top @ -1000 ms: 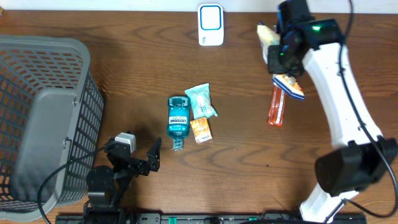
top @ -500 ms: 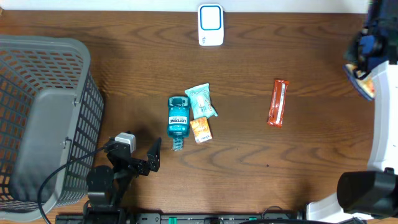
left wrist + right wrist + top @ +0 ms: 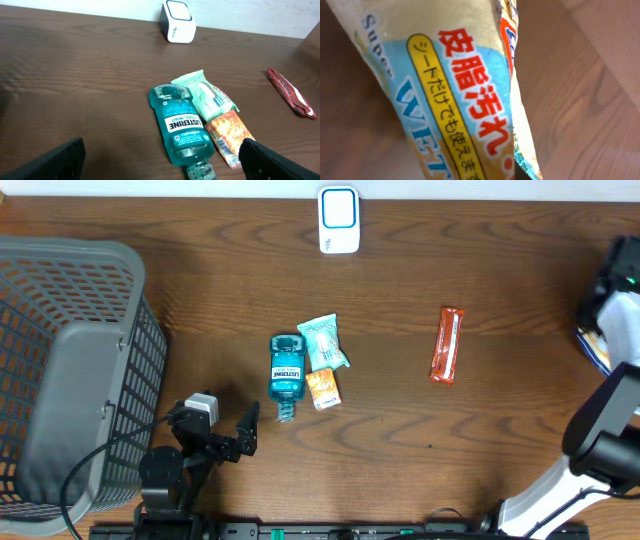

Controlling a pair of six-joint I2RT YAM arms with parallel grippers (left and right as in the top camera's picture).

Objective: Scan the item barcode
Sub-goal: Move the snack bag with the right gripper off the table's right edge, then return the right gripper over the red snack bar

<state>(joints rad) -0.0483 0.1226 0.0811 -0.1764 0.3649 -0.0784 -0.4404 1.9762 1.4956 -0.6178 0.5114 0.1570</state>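
Note:
The item, a wet-wipe packet (image 3: 455, 95) printed in blue, yellow and red, fills the right wrist view. My right gripper (image 3: 606, 315) sits at the table's far right edge, shut on the packet, whose lower end (image 3: 597, 346) shows beneath it. Its fingers are hidden behind the packet in the wrist view. The white-and-blue scanner (image 3: 339, 220) (image 3: 178, 21) stands at the back centre, far from that packet. At the front left my left gripper (image 3: 225, 430) (image 3: 162, 165) is open and holds nothing.
A teal mouthwash bottle (image 3: 286, 370) (image 3: 180, 125), a mint packet (image 3: 323, 342) and a small orange packet (image 3: 322, 388) lie mid-table. A red snack bar (image 3: 448, 345) lies further right. A grey mesh basket (image 3: 60, 360) fills the left side.
My right arm has swung from beside the scanner out to the far right edge, carrying the packet with it. The left arm has stayed still.

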